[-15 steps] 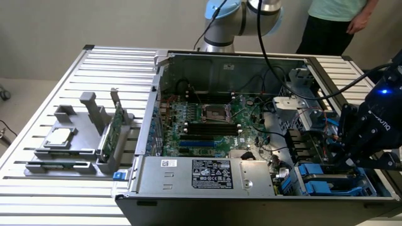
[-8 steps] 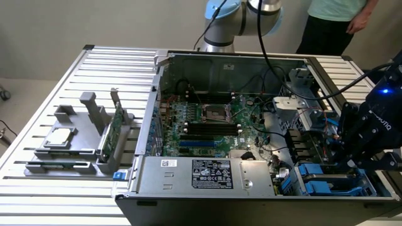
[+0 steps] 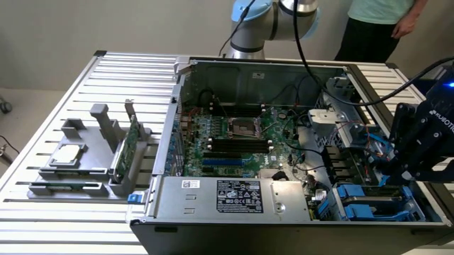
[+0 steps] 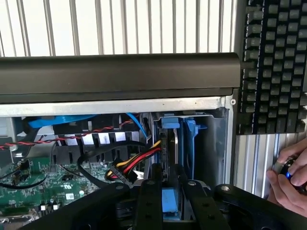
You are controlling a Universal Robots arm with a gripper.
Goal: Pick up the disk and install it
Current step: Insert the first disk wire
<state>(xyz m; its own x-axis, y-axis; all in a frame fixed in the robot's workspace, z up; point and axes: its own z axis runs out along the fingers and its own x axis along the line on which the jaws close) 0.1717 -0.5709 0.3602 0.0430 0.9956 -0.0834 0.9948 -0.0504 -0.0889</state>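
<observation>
The disk (image 4: 175,143) stands on edge in the case's drive bay, its silver-grey side showing between the blue carrier's rails. My gripper (image 4: 170,194) reaches down into that bay, and its two black fingers (image 4: 147,201) press on the near blue end of the carrier, but it is part open, not shut on the disk. In the exterior view the gripper (image 3: 397,172) hangs over the drive bays at the open case's right end, and its black body hides the disk.
More blue carriers (image 3: 369,204) sit in the bays nearest the front. Red and yellow cables (image 4: 136,160) run beside the bay. The motherboard (image 3: 234,138) and power supply (image 3: 234,196) fill the case. A grey fixture (image 3: 78,164) holds a chip and a green card (image 3: 131,143). A hand (image 4: 290,179) and a keyboard (image 4: 273,67) lie beyond the case wall.
</observation>
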